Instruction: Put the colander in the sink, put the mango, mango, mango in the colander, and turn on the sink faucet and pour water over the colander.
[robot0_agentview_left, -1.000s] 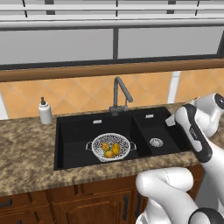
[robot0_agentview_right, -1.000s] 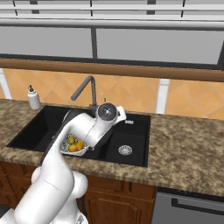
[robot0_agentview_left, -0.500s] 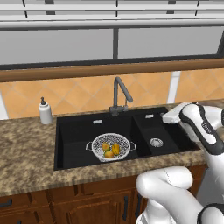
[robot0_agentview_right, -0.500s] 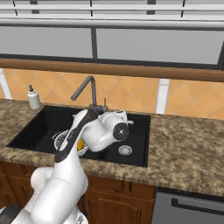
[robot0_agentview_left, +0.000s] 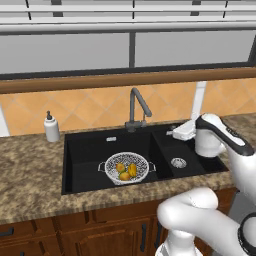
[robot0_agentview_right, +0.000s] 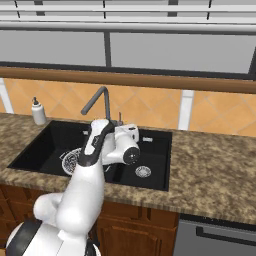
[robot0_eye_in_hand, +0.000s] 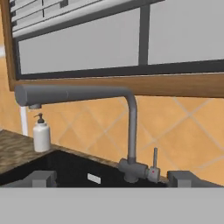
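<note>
The colander (robot0_agentview_left: 127, 168) sits in the sink's (robot0_agentview_left: 85, 165) large basin with the mangos (robot0_agentview_left: 126, 170) inside. The gripper (robot0_agentview_left: 173, 132), jaws spread and empty, points at the faucet (robot0_eye_in_hand: 130, 131); its lever (robot0_eye_in_hand: 154, 161) stands untouched, no water runs. That step remains.

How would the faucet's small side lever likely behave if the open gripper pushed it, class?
The lever is a thin upright rod at the faucet base, so probably stiff and hinged. Smooth grey metal may be slippery. The gripper could slide off so slim a target.

Even, bright rendered light; soft, slightly blurry.
</note>
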